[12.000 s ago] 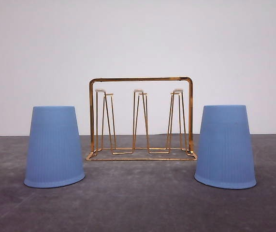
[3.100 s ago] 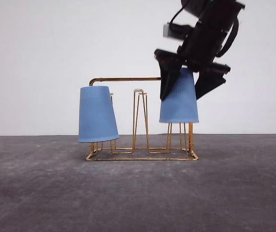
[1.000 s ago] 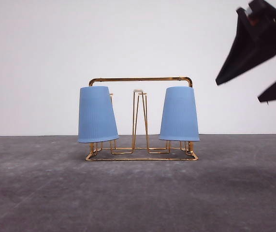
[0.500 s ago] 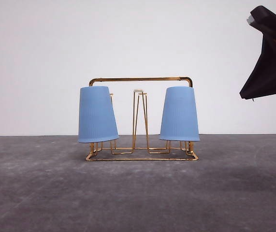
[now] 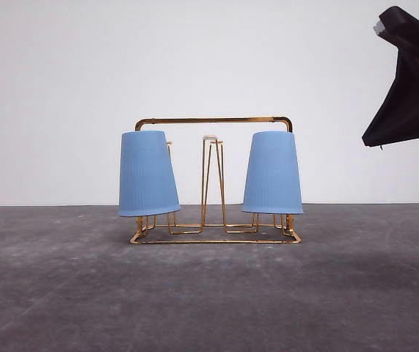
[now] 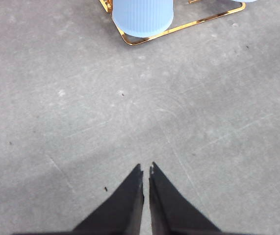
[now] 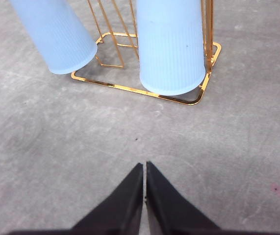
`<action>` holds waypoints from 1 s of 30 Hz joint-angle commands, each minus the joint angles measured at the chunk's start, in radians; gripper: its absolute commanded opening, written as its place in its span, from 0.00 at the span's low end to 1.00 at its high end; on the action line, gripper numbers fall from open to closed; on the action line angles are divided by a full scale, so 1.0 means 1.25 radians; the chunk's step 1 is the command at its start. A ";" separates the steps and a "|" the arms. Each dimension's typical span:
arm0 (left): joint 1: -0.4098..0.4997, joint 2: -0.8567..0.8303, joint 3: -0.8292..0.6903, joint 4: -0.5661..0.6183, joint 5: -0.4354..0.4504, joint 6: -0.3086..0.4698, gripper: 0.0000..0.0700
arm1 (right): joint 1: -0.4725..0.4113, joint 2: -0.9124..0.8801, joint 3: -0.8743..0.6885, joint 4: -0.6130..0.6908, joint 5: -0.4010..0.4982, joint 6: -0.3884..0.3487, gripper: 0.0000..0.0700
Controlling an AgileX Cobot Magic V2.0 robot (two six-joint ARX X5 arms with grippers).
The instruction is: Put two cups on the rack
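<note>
The gold wire rack (image 5: 214,120) stands mid-table. Two light-blue ribbed cups hang upside down on its outer prongs: the left cup (image 5: 147,173) tilts slightly, the right cup (image 5: 272,172) sits nearly straight. The middle white-tipped prong pair (image 5: 210,139) is bare. In the right wrist view both cups (image 7: 54,34) (image 7: 170,46) and the rack's base (image 7: 130,88) lie beyond my shut, empty right gripper (image 7: 144,169). The right arm (image 5: 409,81) hangs high at the front view's right edge. In the left wrist view my left gripper (image 6: 145,170) is shut and empty over bare table, the left cup (image 6: 142,17) far from it.
The grey table (image 5: 209,293) stretches wide in front of the rack and to both sides. A plain white wall (image 5: 62,88) stands behind it.
The right arm has drawn back to the right, away from the rack. Both cups have gone from the table onto their prongs.
</note>
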 commanded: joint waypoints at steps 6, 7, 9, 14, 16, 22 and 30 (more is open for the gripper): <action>0.091 -0.127 -0.145 0.181 0.012 -0.050 0.00 | 0.005 0.003 0.007 0.008 0.001 -0.009 0.01; 0.115 -0.158 -0.182 0.239 0.012 -0.061 0.00 | 0.005 0.003 0.007 0.008 0.001 -0.009 0.01; 0.160 -0.222 -0.259 0.357 0.012 -0.065 0.00 | 0.005 0.003 0.007 0.008 0.001 -0.009 0.01; 0.235 -0.380 -0.408 0.526 0.001 -0.060 0.00 | 0.005 0.003 0.007 0.008 0.001 -0.009 0.01; 0.252 -0.437 -0.446 0.531 -0.012 -0.060 0.00 | 0.005 0.003 0.007 0.008 0.001 -0.009 0.01; 0.275 -0.499 -0.499 0.506 -0.034 -0.058 0.00 | 0.005 0.003 0.007 0.008 0.001 -0.009 0.01; 0.275 -0.498 -0.505 0.487 -0.033 -0.055 0.00 | 0.005 0.003 0.007 0.008 0.001 -0.009 0.01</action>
